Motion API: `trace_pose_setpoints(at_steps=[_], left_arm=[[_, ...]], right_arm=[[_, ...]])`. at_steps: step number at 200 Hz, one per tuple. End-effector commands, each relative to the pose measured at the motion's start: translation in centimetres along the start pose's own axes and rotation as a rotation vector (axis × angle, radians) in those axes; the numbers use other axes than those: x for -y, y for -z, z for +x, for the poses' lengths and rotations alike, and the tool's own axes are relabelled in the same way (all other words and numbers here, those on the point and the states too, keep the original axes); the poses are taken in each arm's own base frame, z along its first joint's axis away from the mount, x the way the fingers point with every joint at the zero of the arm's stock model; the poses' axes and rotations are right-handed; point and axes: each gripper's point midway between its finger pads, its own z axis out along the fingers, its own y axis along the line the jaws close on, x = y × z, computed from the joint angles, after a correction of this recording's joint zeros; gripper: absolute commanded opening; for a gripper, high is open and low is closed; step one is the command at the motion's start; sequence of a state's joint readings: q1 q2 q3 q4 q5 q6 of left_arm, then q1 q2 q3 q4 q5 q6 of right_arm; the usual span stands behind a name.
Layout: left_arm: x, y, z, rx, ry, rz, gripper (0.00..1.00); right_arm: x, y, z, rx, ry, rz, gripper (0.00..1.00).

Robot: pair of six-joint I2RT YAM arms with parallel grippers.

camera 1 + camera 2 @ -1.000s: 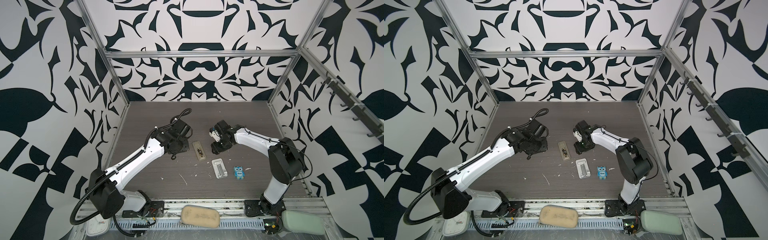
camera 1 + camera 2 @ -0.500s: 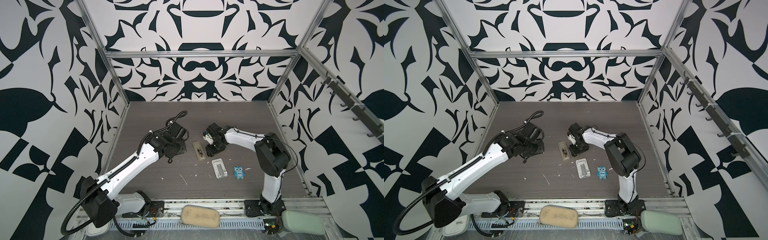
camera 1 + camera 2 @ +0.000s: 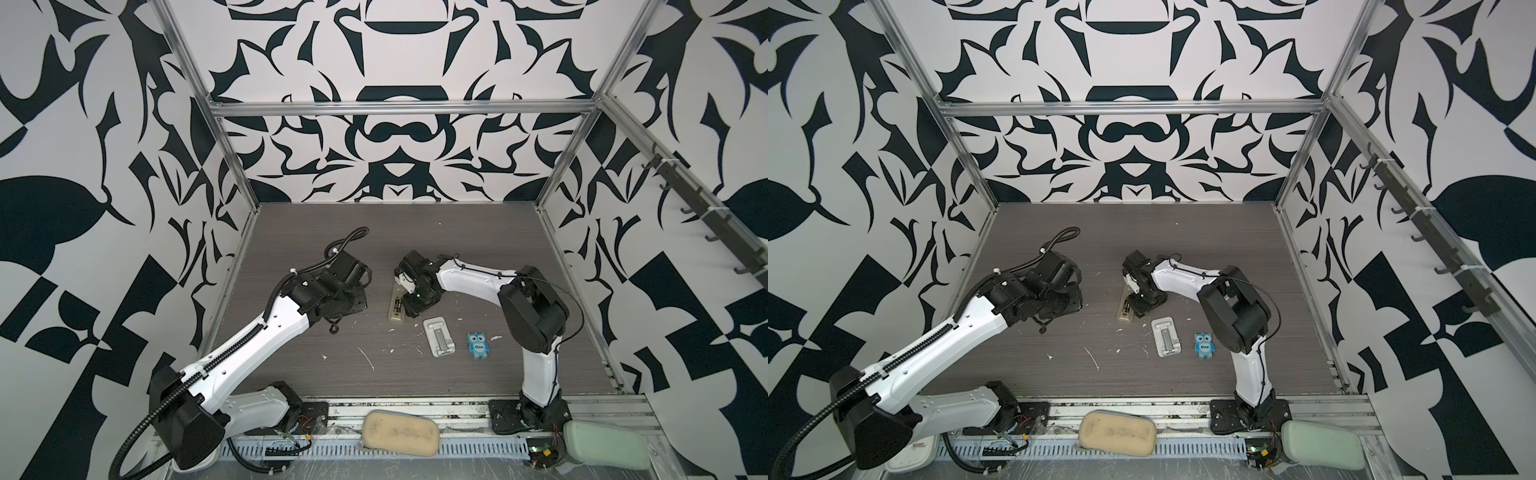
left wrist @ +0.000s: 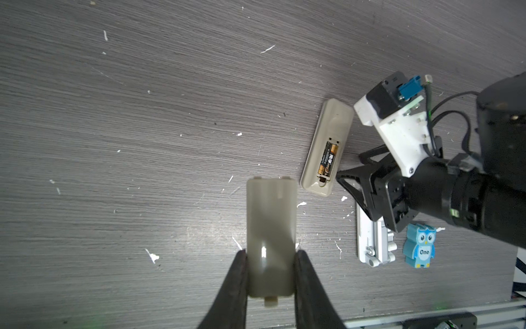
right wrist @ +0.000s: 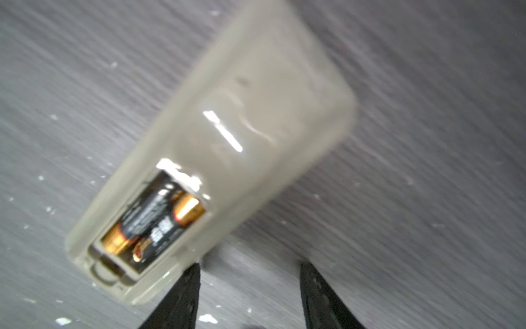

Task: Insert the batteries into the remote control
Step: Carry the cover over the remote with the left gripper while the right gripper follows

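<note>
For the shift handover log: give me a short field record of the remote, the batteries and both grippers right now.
remote control: back up on table, battery cover off
batteries: both side by side inside the remote
left gripper: shut on battery cover, apart from remote
right gripper: open, empty, beside remote
nearby: white stand, blue owl

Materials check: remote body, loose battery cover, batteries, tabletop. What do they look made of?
Remote control: likely moulded plastic, greyish-beige, semi-gloss; light glints on its back.
Battery cover: same-looking plastic, one bright highlight.
Batteries: probably metal cans in dark printed wrap, with shiny copper-gold ends.
Tabletop: grey wood-grain, matte, probably laminate; white flecks on it.
</note>
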State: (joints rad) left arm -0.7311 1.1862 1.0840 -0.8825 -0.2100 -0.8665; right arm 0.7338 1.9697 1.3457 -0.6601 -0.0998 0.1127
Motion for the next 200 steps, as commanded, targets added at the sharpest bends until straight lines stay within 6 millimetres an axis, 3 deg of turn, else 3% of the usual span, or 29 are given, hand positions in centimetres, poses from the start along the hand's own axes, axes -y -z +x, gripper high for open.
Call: trace_pose_setpoints(at_steps=[1,38,63,104,121,200], left_arm=[[-1.0,0.1,0.5,-0.007,0.013,-0.026,0.19],[-0.3,-1.0,1.5,-0.081,-0.050,-0.018,0.20],[0.5,-2.2,2.0,-0.149,-0.120,-0.030,0.20],[2.6,-4.3,2.2,-0.254,-0.235,-0.100,0.20],[3.4,-5.4,2.5,-0.299,-0.267,-0.145,0.20],[7.8,-9.8,4.5,-0.441,-0.316,-0.153,0.20]], right_arm=[[-0.9,0.7,-0.2,-0.007,0.008,-0.016,0.59],[-1.0,1.9,0.0,0.011,0.023,-0.023,0.59],[0.0,4.1,0.6,0.045,-0.025,-0.052,0.59],[5.4,10.1,1.0,0.207,-0.254,-0.111,0.60],[7.3,11.6,1.2,0.261,-0.317,-0.099,0.61],[8.9,11.4,1.3,0.291,-0.342,-0.096,0.61]])
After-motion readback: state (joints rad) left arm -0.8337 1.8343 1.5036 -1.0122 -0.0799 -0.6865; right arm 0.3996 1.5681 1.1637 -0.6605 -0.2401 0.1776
